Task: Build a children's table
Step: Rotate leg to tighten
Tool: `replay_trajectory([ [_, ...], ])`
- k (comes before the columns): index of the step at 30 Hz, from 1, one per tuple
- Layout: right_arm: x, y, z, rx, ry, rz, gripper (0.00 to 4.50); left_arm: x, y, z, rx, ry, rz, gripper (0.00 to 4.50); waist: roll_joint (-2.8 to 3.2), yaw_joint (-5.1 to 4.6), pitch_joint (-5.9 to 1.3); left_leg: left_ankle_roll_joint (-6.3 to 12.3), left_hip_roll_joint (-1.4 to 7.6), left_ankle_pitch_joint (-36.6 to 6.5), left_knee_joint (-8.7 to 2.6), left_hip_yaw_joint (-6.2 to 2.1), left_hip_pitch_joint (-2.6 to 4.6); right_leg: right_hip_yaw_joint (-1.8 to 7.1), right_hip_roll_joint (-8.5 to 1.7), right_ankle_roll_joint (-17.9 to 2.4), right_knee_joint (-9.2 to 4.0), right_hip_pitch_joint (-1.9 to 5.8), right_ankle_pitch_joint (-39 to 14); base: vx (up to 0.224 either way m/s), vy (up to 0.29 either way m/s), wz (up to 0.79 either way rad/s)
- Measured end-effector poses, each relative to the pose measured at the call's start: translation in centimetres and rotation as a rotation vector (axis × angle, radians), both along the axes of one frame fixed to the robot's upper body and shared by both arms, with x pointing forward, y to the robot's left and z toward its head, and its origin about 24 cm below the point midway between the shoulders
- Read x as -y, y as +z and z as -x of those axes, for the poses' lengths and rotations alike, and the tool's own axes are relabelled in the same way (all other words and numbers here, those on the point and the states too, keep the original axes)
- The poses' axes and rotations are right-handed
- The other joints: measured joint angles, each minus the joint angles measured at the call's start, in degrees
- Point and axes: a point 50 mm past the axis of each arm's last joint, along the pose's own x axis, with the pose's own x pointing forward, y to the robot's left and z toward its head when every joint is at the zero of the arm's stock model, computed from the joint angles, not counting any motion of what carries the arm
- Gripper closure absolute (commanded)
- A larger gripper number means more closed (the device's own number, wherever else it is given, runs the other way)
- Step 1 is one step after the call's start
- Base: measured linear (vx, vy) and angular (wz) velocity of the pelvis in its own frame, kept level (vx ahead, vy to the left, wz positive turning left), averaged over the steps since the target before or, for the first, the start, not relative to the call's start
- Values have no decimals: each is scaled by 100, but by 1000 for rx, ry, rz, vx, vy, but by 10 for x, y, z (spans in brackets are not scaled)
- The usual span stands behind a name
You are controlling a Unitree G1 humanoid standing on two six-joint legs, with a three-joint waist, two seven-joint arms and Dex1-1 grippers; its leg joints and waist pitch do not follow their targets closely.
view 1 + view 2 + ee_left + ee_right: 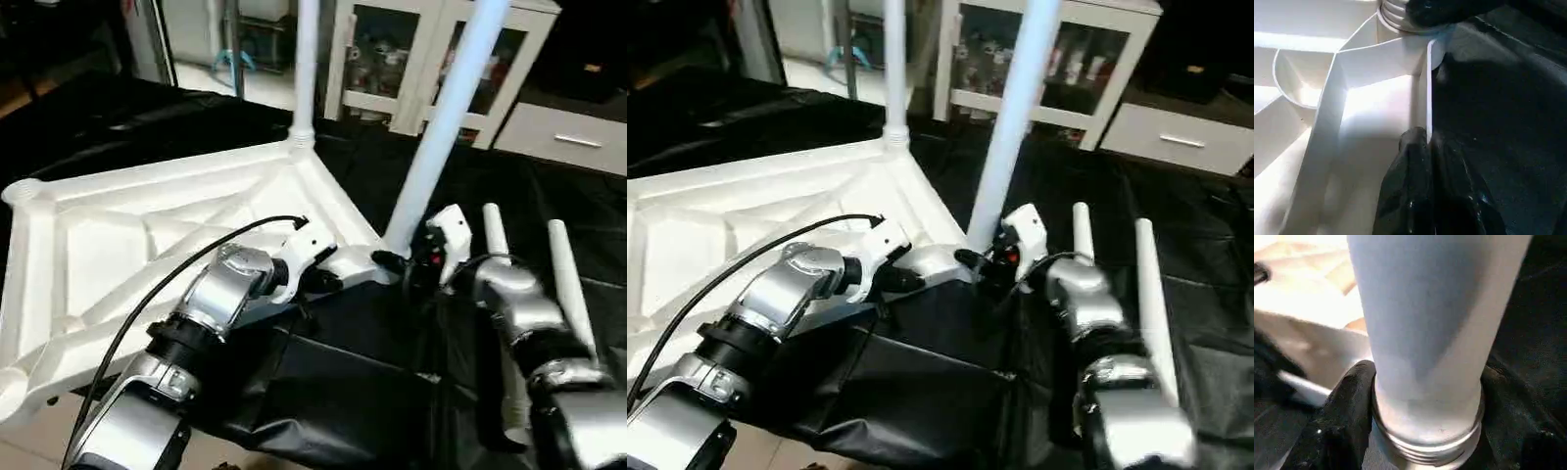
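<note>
Black cloth covers the work table where the large white ribbed plastic tabletop lies underside up. At its near corner, the left gripper pinches the top's thin rim, fingers pressed together. Beside it, the right gripper clasps the threaded base of a long white tapered leg, whose upper end is cut off.
</note>
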Motion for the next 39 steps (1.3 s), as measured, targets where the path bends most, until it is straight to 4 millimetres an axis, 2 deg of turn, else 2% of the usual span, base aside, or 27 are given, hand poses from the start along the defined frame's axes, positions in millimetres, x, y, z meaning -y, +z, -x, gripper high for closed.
replay_trajectory([
  [7, -39, -8, 1, 51, -302, -35, 179, -4, 0, -5, 17, 54, -14, 450, 4, -125, 0, -63, 2, 2, -9, -6, 3, -4, 5, -18, 1, 1, 12, 0, 0, 0],
  [10, -55, -8, 2, 77, -435, 9, 180, -3, 0, -5, 23, 65, -16, 450, 7, -138, 1, -69, 1, 6, -13, -7, 5, -4, 5, -17, 0, 1, 12, 0, 0, 0],
  [16, -70, -7, 7, 98, -598, 59, 180, -1, 0, -5, 26, 65, -11, 450, 10, -121, 1, -70, -3, 6, -28, -7, 4, -3, 4, -13, -13, 0, 10, 0, 0, 0],
  [30, -74, -4, 10, 124, -673, 94, 180, 2, 0, -5, 30, 57, 1, 450, 37, -102, 16, -73, -7, 7, -47, -7, 2, -3, 2, -2, -16, -2, 3, 0, 0, 0],
  [31, -74, -3, 10, 126, -674, 91, 124, 3, 0, -5, 31, 56, 2, 450, 41, -99, 19, -73, -7, 7, -46, -7, 2, -3, 2, -2, -16, -2, 3, 0, 0, 0],
  [33, -72, -3, 10, 133, -670, 98, 107, 4, 0, -5, 31, 52, 4, 450, 47, -87, 22, -73, -8, 7, -46, -7, 2, -3, 1, -1, -16, -3, 3, 0, 0, 0],
  [36, -57, 1, 8, 156, -666, 133, 88, 9, 1, -2, 15, 11, 23, 450, 49, 25, 24, -72, -7, 7, -45, -3, 4, -2, -3, 7, -19, -6, -2, 0, 0, 0],
  [37, -54, 3, 7, 166, -665, 136, 69, 10, 1, -1, 11, 0, 26, 450, 51, 53, 24, -72, -8, 7, -46, -2, 0, -2, -4, 8, -20, -6, -3, 0, 0, 0],
  [39, -50, 5, 6, 172, -655, 137, 54, 10, 1, -1, 9, -6, 27, 450, 51, 63, 24, -71, -9, 7, -46, -2, -2, -2, -5, 8, -22, -6, -3, 0, 0, 0],
])
